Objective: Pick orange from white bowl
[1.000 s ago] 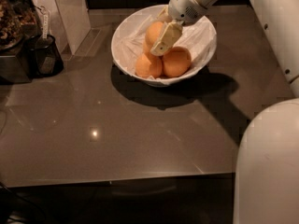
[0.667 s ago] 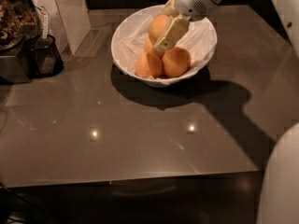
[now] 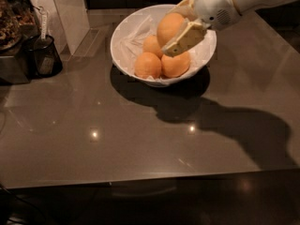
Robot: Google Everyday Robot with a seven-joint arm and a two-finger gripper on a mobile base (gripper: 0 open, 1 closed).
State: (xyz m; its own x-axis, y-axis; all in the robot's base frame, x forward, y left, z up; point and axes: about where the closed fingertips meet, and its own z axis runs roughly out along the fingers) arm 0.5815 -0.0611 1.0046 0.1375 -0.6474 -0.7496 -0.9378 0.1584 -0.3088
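The white bowl (image 3: 126, 55) with a crinkled white lining stands at the back middle of the dark table. Three oranges lie in it: one at the front left (image 3: 147, 64), one at the front right (image 3: 176, 65), one behind (image 3: 152, 44). My gripper (image 3: 177, 31) reaches in from the upper right and is shut on a fourth, larger orange (image 3: 169, 28), which it holds lifted above the others over the bowl. One cream finger (image 3: 183, 40) crosses the front of the fruit; the other sits behind it.
A dark holder with utensils (image 3: 42, 55) and a dark tray (image 3: 9, 64) stand at the left edge. A white panel (image 3: 65, 13) rises at the back left. The brown tabletop (image 3: 140, 139) stretches toward me.
The gripper has risen and moved slightly right with the orange in it, lifting it off the other three. The arm has pulled back to the upper right.
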